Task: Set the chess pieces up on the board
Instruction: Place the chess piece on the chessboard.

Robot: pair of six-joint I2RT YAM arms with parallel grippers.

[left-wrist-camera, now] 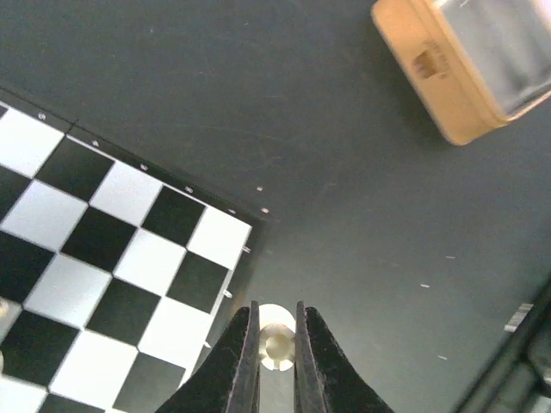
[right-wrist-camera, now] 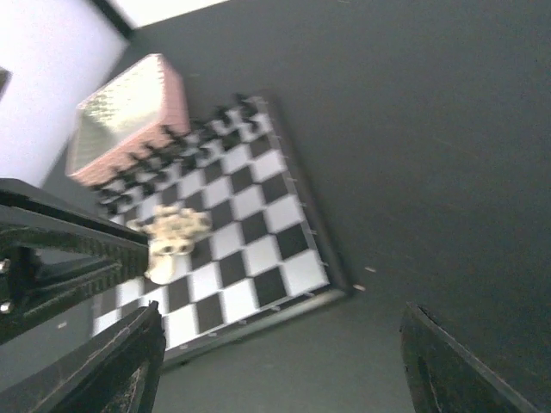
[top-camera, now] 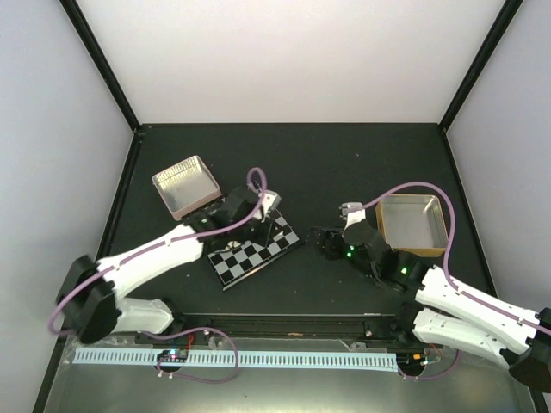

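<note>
Left gripper: jaws clamped on one small cream-white chess piece. It shows end-on and round, so its long axis probably runs along the fingers. The piece hangs just off a corner of the small black-and-white checkered board, and the nearest squares lie to the left in the wrist view. The left arm is nearer, so I judge a short shift boardward. Right gripper: fingers wide apart, beside the board, holding nothing. Farther: cream cluster on the board, black pieces along its far edge.
</note>
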